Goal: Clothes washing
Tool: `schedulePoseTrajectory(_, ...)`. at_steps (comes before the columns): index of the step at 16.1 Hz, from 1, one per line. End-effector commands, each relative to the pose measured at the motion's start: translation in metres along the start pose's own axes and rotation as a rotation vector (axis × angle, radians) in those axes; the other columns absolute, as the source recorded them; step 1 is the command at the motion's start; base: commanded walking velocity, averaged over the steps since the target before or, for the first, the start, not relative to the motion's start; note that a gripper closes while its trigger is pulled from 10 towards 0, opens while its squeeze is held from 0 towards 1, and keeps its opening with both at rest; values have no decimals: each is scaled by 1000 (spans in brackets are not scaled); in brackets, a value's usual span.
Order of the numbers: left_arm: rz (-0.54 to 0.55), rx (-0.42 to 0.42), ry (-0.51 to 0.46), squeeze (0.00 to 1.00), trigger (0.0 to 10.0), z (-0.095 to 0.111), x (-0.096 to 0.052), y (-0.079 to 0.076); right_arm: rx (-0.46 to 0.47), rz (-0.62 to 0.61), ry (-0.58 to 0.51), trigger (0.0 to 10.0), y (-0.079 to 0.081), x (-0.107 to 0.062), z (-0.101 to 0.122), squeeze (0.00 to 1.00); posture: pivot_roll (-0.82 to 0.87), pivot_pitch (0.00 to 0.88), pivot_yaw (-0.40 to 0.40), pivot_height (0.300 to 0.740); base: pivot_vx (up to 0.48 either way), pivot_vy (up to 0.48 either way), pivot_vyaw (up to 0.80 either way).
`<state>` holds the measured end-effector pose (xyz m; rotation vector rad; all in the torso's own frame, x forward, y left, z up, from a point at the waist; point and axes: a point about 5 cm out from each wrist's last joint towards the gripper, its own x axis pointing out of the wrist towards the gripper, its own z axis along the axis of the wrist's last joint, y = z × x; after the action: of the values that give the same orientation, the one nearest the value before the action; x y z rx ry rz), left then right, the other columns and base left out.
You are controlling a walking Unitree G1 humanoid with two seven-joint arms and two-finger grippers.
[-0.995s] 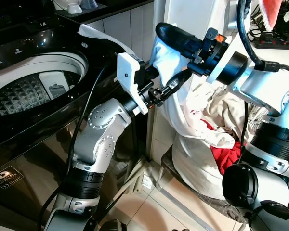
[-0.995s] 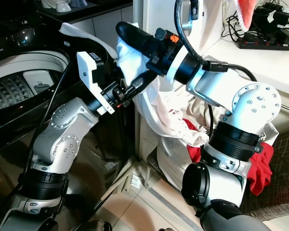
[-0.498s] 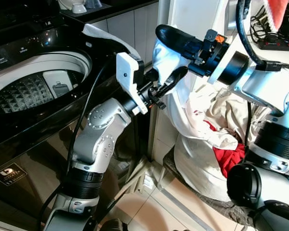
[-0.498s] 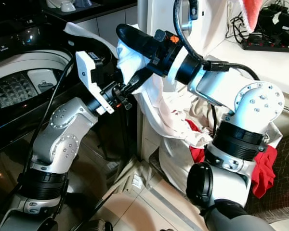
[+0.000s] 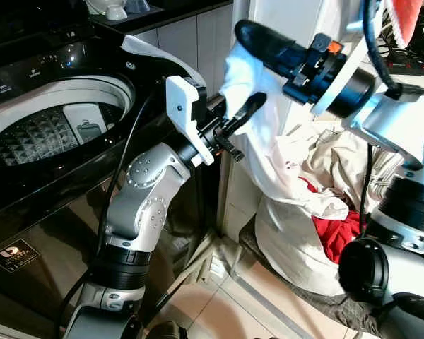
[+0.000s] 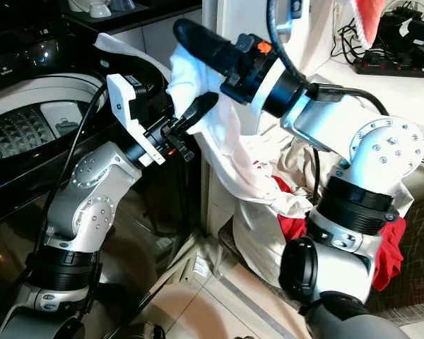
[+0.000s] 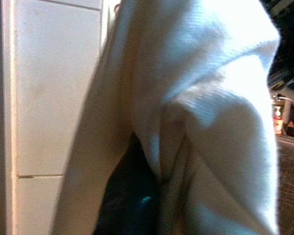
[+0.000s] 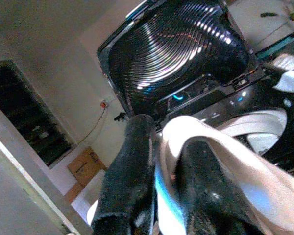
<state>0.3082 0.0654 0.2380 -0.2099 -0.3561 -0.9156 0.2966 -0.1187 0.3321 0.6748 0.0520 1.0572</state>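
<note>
Right hand (image 5: 251, 67) is clamped on the white cloth (image 5: 258, 134) and has lifted it a bit higher than half a sec ago, still beside the washer (image 5: 56, 134), not over the drum. Left hand (image 5: 244, 113) presses into the fabric; can't tell if its fingers are apart or together. Cloth's tail still trails into the laundry pile (image 5: 318, 191), so more lift is needed, I'd say.

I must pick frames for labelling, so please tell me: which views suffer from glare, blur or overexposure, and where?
Left wrist view: the white garment is blown out near the top and soft with blur. Right wrist view: the washer lid carries rippled glare, and the fingers are out of focus. Left eye view: sharp, with reflections on the black washing machine.
</note>
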Motion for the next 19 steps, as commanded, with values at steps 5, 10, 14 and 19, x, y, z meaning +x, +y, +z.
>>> schedulePoseTrajectory(5, 140, 317, 77, 0, 0, 36, 5, 56, -444, -214, -6, 10000, 3, -55, 38, 0, 16, 0, 43, 740, 0, 0, 0)
schedulePoseTrajectory(10, 712, 1108, -72, 0, 0, 218, 19, 128, -467, -378, 74, 10000, -24, -66, 17, 0, 36, 0, 57, 740, 0, 0, 0)
schedulePoseTrajectory(14, 901, 1462, -191, 0, 0, 276, 16, 116, -508, -350, 77, 10000, -22, -60, 13, 0, 27, 0, 68, 740, 0, 0, 0)
schedulePoseTrajectory(19, 967, 648, 424, 0, 10000, 93, -25, 183, -514, -262, 190, 10000, -20, -41, -28, 0, 24, 0, 53, 740, 0, 0, 0)
